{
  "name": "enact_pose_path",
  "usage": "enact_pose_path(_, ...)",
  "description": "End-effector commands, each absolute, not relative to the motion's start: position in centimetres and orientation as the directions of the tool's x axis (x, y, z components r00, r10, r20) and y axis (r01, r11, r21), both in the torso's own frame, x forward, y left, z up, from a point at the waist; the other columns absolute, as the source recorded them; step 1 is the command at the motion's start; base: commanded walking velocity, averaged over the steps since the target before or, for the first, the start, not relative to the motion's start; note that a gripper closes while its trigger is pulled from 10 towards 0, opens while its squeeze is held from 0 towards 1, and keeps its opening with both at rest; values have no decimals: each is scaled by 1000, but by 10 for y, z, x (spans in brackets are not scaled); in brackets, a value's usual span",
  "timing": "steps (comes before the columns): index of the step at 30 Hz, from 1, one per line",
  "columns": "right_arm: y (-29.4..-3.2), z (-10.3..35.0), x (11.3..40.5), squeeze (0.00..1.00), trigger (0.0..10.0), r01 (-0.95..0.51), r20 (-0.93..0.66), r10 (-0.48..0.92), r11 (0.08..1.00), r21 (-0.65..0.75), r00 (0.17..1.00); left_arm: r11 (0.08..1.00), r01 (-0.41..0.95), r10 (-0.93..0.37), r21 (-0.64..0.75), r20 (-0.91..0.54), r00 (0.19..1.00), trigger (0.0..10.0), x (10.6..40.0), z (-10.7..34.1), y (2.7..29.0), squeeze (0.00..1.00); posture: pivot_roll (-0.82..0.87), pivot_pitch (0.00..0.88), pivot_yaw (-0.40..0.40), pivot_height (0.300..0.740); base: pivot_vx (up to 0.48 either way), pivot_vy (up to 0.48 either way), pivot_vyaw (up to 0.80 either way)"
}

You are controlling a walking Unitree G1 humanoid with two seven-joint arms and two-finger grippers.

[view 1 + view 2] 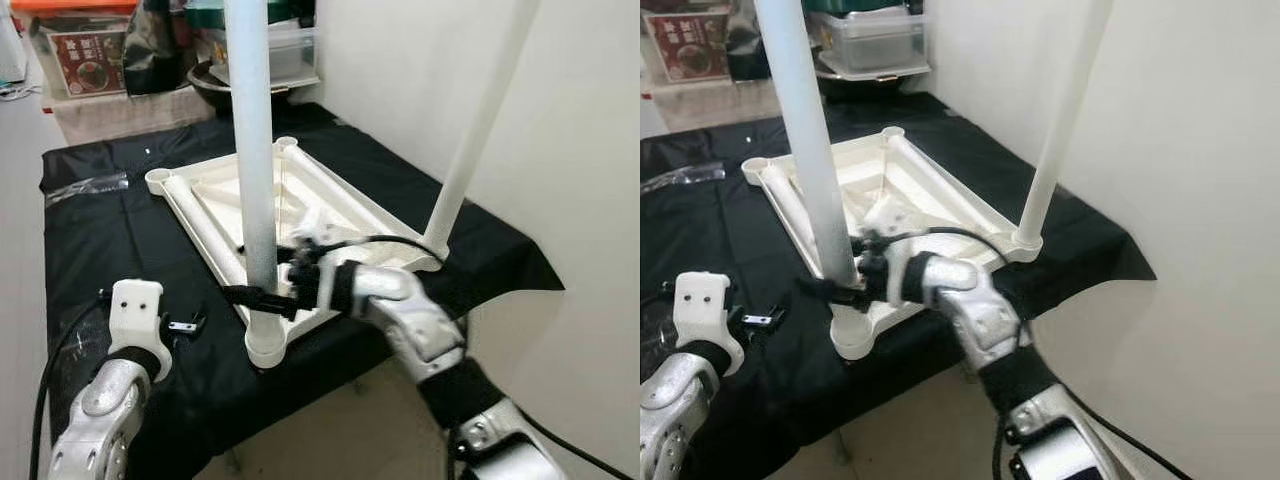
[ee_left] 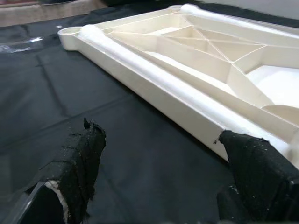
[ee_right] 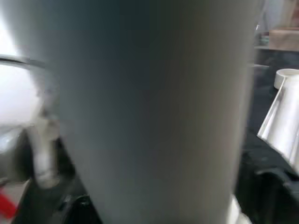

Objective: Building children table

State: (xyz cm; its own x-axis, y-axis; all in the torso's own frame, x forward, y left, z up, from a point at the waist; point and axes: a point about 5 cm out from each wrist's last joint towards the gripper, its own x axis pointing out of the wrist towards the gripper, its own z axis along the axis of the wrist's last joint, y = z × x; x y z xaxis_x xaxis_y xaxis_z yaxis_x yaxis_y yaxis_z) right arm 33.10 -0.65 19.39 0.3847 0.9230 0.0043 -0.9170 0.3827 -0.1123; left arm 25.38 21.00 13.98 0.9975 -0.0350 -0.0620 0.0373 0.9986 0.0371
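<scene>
two legs point(image 1: 252, 150) upright (one tabletop point(image 1: 330, 195))

A lived-in room of a home, used here for putting furniture together. A low worktop point(image 1: 100, 230) draped in black cloth stands against a plain white wall point(image 1: 560, 120) on the right. At the far end, household clutter is stacked: a clear plastic storage box point(image 1: 875, 40), a printed carton point(image 1: 85, 60), a dark metal bowl point(image 1: 215, 90). Pale floor point(image 1: 20, 250) runs along the left.

White tabletop point(image 1: 300, 215) upside down, two legs point(image 1: 255, 180) upright in corner sockets
</scene>
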Motion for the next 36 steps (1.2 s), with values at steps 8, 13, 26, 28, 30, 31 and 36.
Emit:
enact_pose_path(8,-86,180,378,0,0,-57,-58,56,998,-28,997,999,45,-44,17,-63,997,10000,252,139,208,0,82,0,-43,740,0,0,0)
enact_pose_path(13,-83,175,350,0,10000,-96,-14,95,993,-63,995,998,54,-53,13,-61,997,10000,254,139,206,0,62,0,-28,740,0,0,0)
enact_pose_path(26,-19,237,328,0,10000,-835,231,832,538,-114,505,999,45,-44,15,-54,998,10000,258,139,211,0,93,0,-50,740,0,0,0)
enact_pose_path(28,-18,237,325,0,10000,-877,217,875,464,-126,432,999,45,-44,15,-54,998,10000,258,139,210,0,95,0,-51,740,0,0,0)
enact_pose_path(30,-18,234,321,0,10000,-908,179,913,393,-146,366,999,46,-45,14,-54,998,10000,258,139,210,0,100,0,-53,740,0,0,0)
enact_pose_path(31,-16,224,315,0,10000,-943,112,957,283,-174,266,999,48,-48,12,-53,997,10000,258,139,209,0,115,0,-62,740,0,0,0)
enact_pose_path(36,-6,192,312,0,0,-977,-2,982,187,-98,188,999,54,-54,5,-52,997,10000,258,138,207,0,140,0,-81,740,0,0,0)
